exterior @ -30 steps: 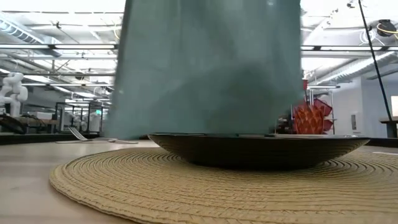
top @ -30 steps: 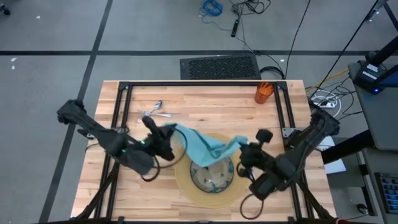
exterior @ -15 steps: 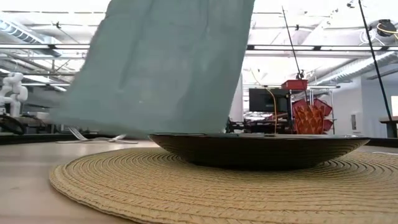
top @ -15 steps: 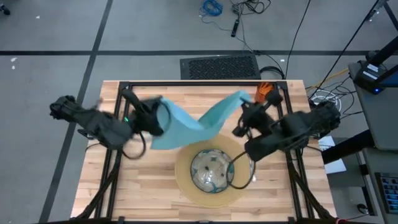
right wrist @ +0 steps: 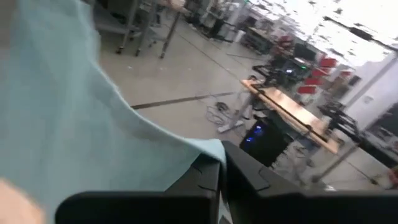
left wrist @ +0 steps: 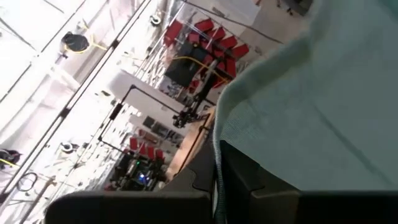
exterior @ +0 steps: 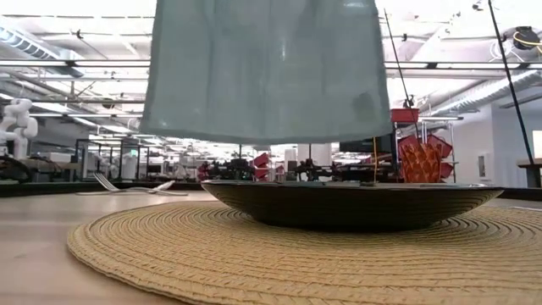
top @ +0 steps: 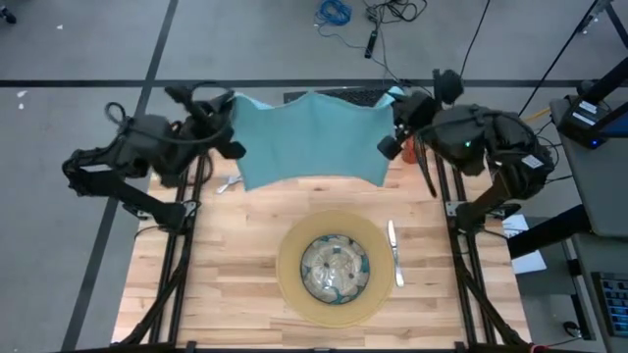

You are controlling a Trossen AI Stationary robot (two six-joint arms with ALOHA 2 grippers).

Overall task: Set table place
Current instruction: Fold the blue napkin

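Grey floor point(top: 88, 49) around counter, dark tape lines crossing it. Black perforated mat point(top: 345, 101) on floor just beyond far counter edge, partly hidden. Blue cable coil point(top: 334, 12) and black cables point(top: 392, 15) farther off on floor. White power strip point(top: 515, 162) with cords beside right counter edge. Low view: red folded bins point(exterior: 423, 159) on racks, ceiling light strips point(exterior: 76, 63), white robot figure point(exterior: 15, 123) far left.
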